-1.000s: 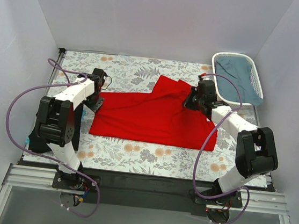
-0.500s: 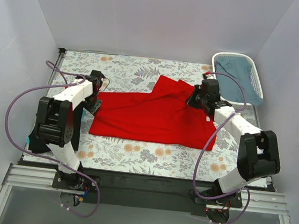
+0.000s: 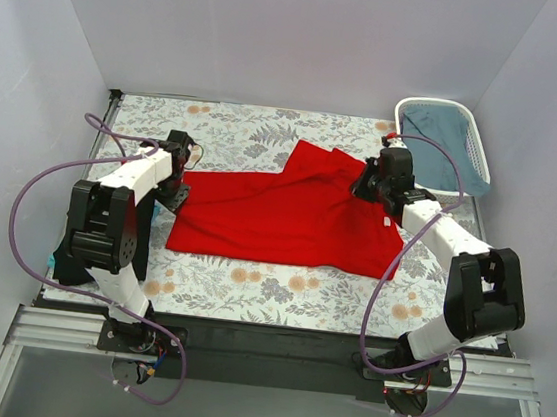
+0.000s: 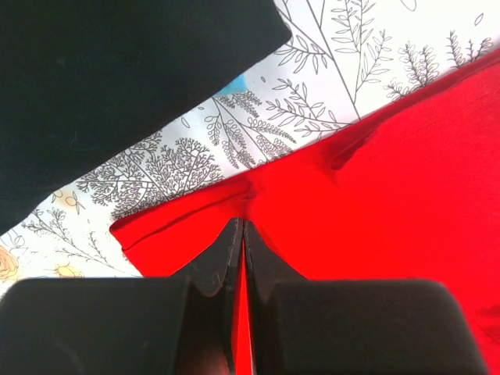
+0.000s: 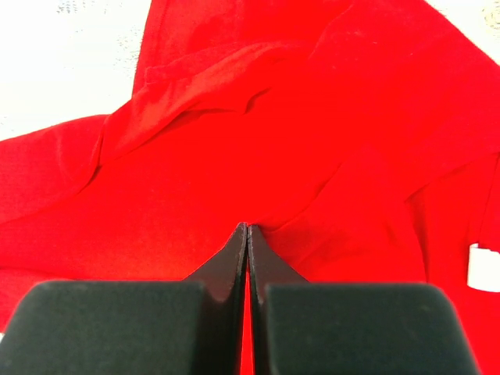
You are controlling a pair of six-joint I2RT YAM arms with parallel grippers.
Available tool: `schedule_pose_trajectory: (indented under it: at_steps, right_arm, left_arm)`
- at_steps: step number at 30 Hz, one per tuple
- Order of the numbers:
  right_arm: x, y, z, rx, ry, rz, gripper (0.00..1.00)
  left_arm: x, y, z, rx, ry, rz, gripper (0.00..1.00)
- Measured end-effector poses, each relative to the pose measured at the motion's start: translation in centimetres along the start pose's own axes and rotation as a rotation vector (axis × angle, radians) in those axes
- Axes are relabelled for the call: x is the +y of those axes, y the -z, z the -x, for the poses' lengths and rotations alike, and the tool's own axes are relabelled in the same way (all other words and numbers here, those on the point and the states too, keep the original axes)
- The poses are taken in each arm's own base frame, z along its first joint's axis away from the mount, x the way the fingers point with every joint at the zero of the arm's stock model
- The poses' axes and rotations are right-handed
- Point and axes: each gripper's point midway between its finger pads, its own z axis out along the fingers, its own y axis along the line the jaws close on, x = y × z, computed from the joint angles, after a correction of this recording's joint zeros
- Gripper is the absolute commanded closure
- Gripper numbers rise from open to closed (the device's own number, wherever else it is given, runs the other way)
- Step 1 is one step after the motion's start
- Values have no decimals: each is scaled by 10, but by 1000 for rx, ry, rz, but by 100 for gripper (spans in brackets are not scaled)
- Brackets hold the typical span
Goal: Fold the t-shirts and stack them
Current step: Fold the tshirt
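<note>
The red t-shirt [image 3: 288, 215] lies spread and partly folded over on the floral table, its white neck label [image 5: 483, 268] at the right. My left gripper [image 3: 176, 197] is shut on the shirt's left edge; in the left wrist view [image 4: 241, 226] red cloth is pinched between the closed fingers. My right gripper [image 3: 363, 190] is shut on a fold of the shirt [image 5: 258, 148] at its upper right; in the right wrist view [image 5: 247, 228] the fingers meet on the cloth. The black t-shirt lies folded at the left of the table, partly under my left arm.
A white laundry basket [image 3: 416, 108] holding a grey-blue cloth [image 3: 449, 145] stands at the back right corner. White walls close the table on three sides. The black t-shirt [image 4: 117, 78] fills the upper left of the left wrist view.
My right gripper has moved right and back with the shirt's fold, pulling the cloth flatter. The left gripper has barely moved.
</note>
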Motion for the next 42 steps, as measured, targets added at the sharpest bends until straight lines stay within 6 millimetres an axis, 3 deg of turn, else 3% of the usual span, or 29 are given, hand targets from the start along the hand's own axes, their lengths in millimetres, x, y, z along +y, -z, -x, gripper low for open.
schedule_pose_trajectory:
  at_steps: [17,27,32,38,42]
  right_arm:
    - [-23,9,1,-27,3,-58,99]
    - [-25,8,8,-34,15,-56,99]
    - [-17,-5,19,-29,32,-33,99]
    - [-19,-28,10,28,40,-28,99]
    - [-20,-42,4,65,54,-26,82]
  left_arm:
    - [-1,-4,5,9,13,-14,100]
    - [-3,-5,7,11,19,-24,100]
    - [-4,-5,8,12,25,-31,100]
    - [-8,-10,7,14,23,-35,100]
    - [-12,-18,4,26,7,-36,100]
